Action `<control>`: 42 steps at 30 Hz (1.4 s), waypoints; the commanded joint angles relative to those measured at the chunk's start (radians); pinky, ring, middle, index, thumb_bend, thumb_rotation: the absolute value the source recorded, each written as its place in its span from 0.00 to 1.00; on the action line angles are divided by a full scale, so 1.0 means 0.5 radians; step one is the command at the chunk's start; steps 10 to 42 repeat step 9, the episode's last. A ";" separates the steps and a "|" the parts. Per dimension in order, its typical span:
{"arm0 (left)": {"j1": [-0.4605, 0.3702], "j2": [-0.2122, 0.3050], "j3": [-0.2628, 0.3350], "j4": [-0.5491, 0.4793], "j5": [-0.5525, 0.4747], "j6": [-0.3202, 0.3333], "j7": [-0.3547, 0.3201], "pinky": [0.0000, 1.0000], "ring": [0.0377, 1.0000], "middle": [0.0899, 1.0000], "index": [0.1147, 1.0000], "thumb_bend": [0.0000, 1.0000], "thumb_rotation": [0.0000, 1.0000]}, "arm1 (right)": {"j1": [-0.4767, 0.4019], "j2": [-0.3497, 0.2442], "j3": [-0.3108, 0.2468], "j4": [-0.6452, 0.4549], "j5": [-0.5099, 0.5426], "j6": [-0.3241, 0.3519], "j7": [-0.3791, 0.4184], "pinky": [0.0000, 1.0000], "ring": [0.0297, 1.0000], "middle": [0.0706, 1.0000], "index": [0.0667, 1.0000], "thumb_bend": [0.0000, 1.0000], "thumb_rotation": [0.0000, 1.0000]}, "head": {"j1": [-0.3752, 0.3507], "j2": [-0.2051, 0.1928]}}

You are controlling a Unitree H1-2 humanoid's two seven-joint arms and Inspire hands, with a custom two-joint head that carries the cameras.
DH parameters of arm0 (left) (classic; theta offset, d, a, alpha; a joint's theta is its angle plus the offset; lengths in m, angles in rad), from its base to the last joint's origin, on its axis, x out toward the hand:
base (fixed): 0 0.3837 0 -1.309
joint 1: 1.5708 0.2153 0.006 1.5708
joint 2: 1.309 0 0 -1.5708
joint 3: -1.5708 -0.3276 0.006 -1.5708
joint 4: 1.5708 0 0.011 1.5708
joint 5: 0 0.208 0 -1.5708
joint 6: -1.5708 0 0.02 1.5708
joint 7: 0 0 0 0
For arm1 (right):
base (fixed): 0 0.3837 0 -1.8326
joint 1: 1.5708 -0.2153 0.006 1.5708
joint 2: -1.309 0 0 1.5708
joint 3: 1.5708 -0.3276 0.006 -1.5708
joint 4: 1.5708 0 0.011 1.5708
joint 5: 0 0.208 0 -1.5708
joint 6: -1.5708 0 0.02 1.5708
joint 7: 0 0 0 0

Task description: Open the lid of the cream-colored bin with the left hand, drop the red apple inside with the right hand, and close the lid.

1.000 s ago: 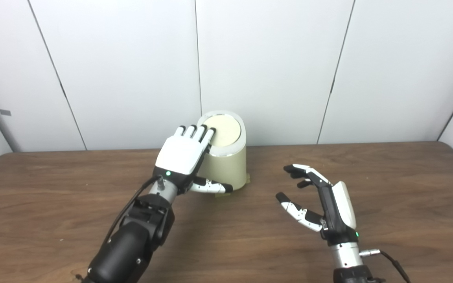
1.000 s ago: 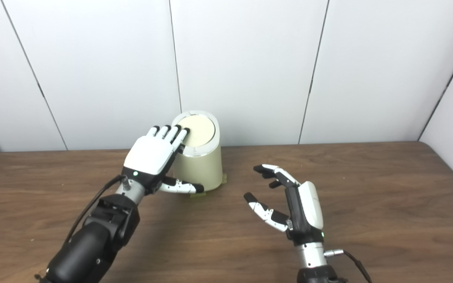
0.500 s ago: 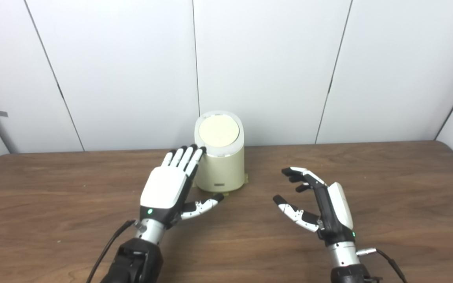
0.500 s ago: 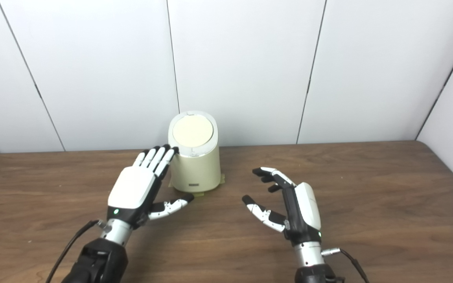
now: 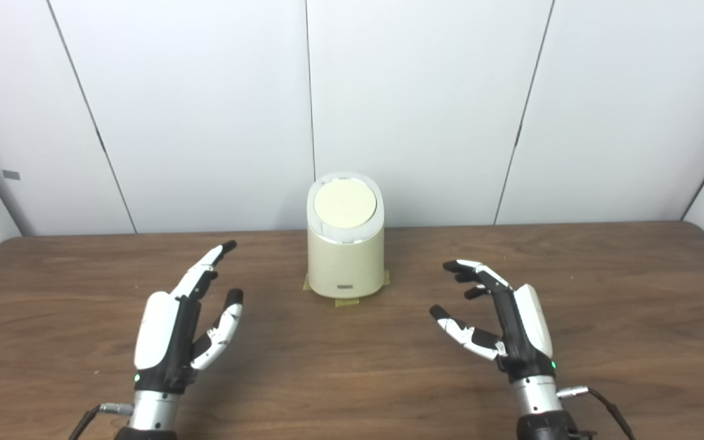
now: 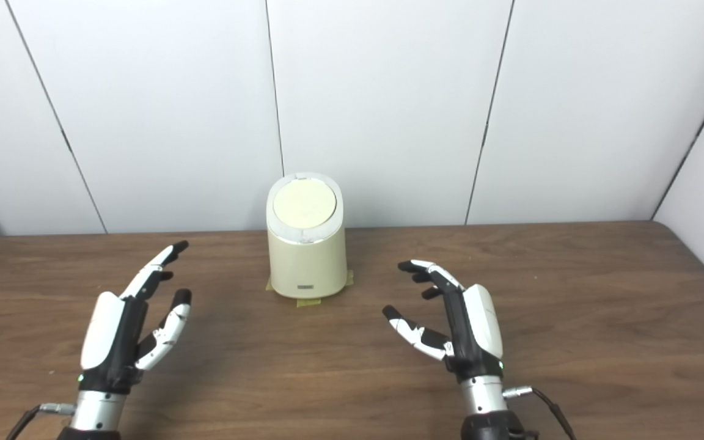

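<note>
The dark wood-grain worktop (image 5: 352, 366) carries the cream-colored bin (image 5: 346, 256) at its far middle, close to the white panelled wall (image 5: 205, 110). The bin is a smooth, rounded cylinder standing upright, long axis vertical, its round lid (image 5: 345, 205) shut and sloping toward the camera. The left hand (image 5: 172, 333) and right hand (image 5: 505, 324) hover apart on either side, fingers spread wide, empty.
</note>
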 commanded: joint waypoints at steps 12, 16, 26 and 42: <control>0.119 -0.078 0.088 0.051 -0.109 -0.058 -0.037 0.53 0.65 0.70 0.70 0.26 0.14 | -0.030 -0.016 -0.041 0.018 0.102 -0.133 -0.060 0.46 0.61 0.67 0.62 0.30 0.10 | 0.003 0.019; 0.119 -0.078 0.088 0.051 -0.109 -0.058 -0.037 0.53 0.65 0.70 0.70 0.26 0.14 | -0.030 -0.016 -0.041 0.018 0.102 -0.133 -0.060 0.46 0.61 0.67 0.62 0.30 0.10 | 0.003 0.019; 0.119 -0.078 0.088 0.051 -0.109 -0.058 -0.037 0.53 0.65 0.70 0.70 0.26 0.14 | -0.030 -0.016 -0.041 0.018 0.102 -0.133 -0.060 0.46 0.61 0.67 0.62 0.30 0.10 | 0.003 0.019; 0.119 -0.078 0.088 0.051 -0.109 -0.058 -0.037 0.53 0.65 0.70 0.70 0.26 0.14 | -0.030 -0.016 -0.041 0.018 0.102 -0.133 -0.060 0.46 0.61 0.67 0.62 0.30 0.10 | 0.003 0.019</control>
